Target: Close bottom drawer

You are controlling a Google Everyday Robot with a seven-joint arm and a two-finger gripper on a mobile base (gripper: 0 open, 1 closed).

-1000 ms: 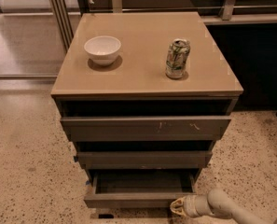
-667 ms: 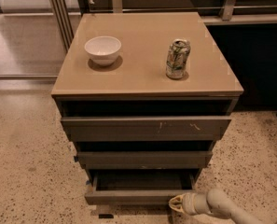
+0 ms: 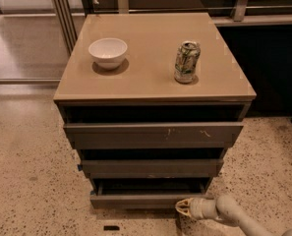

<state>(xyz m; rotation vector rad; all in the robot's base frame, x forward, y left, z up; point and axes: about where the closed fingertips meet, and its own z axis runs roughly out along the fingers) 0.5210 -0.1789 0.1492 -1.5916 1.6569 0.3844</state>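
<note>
My gripper (image 3: 184, 208) sits low near the floor (image 3: 32, 181), at the right end of the bottom drawer (image 3: 135, 200), its tip against or just beside the near face of the flat front; I cannot tell if there is contact, but my jaws are pressed together. I judge I am placed there because the front has no handle, so a push on the flat face is the only way in. The drawer stands partly out, with a strip of dark tray showing behind its front. Pushing at one end could skew it on its runners, so I would rather press nearer the middle, straight toward the far side. My arm (image 3: 234, 215) reaches in from the near right, low over open floor, with room to follow through. The edge to mind is the middle drawer (image 3: 150, 168) just above, which is wider and set back behind me; the top drawer (image 3: 153, 134) is wider still. A small dark mark (image 3: 111, 227) lies on the floor to the near left, out of my line. The bowl (image 3: 107, 52) and can (image 3: 187, 62) on the cabinet top (image 3: 150, 33) are well apart from me.
</note>
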